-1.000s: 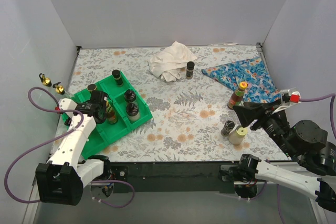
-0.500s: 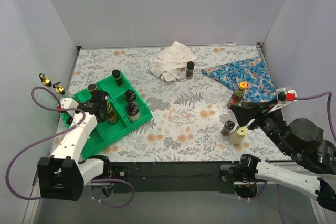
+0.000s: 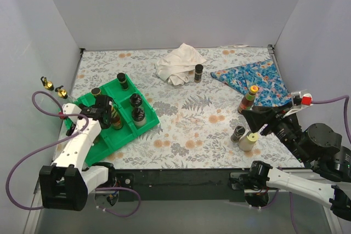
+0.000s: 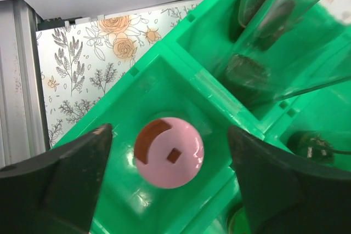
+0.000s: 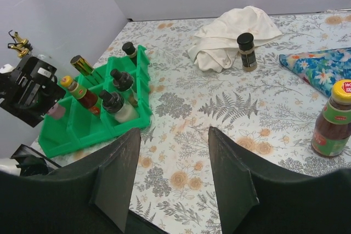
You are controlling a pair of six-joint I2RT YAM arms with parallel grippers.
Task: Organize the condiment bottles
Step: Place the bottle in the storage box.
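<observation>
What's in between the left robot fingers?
A pink-capped bottle standing in the green tray, untouched by the open left gripper. The left wrist view shows it.

No legible text anywhere, label on the sauce bottle (image 5: 330, 130) too blurred to read

the left arm (image 3: 75, 149) reaches forward from its base at the near left corner, its white link sloping up to a black wrist. the left claw (image 4: 170, 154) points down at a slant, its two dark fingers (image 4: 55, 173) spread wide and pinching nothing. the right arm (image 3: 299, 182) folds back on itself at the near right, elbow out to the side, wrist aimed leftward. the right claw (image 5: 173, 173) is held in the air, tilted slightly down, jaws parted with an empty gap between them.
</observation>
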